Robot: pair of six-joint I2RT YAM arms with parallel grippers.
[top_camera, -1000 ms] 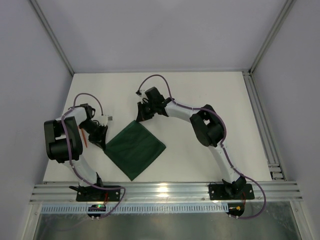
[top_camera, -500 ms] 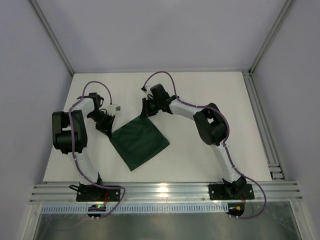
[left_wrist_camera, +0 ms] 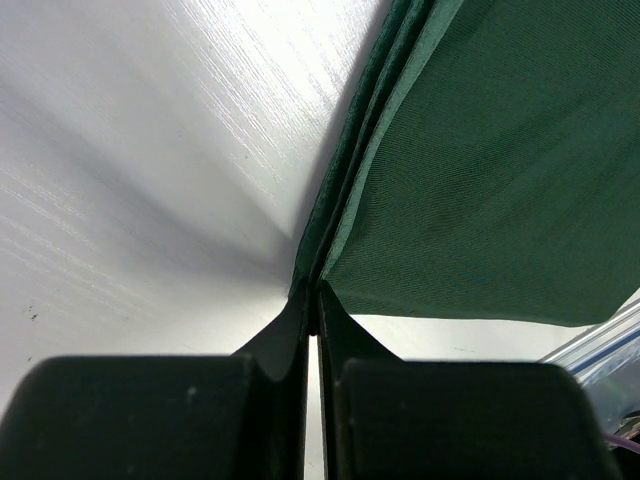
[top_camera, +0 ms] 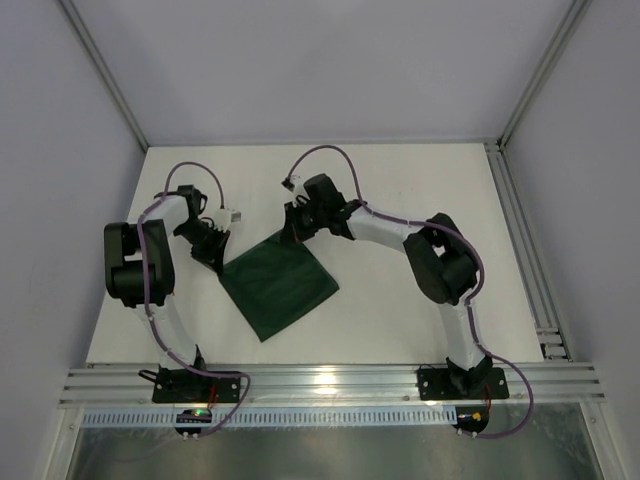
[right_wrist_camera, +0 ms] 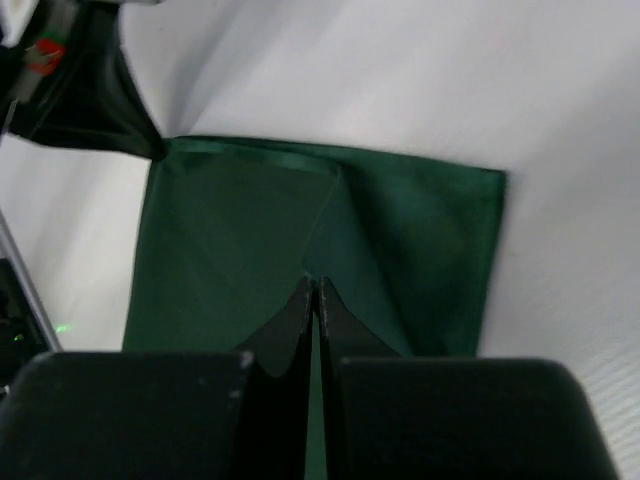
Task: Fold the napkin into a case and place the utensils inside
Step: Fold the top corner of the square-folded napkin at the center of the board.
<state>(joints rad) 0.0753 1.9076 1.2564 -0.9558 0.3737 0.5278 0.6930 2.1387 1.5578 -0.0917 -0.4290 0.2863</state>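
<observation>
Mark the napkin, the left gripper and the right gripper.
napkin point(top_camera: 278, 285), top view, middle of the cloth.
left gripper point(left_wrist_camera: 311, 298), left wrist view, between fingertips pinching the cloth edge.
right gripper point(right_wrist_camera: 312, 285), right wrist view, between its shut fingertips.

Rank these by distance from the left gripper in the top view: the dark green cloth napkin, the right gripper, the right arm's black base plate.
1. Dark green cloth napkin: left corner pinched in the left gripper.
2. Right gripper: at the napkin's far corner.
3. Right arm's black base plate: far right, near edge.
</observation>
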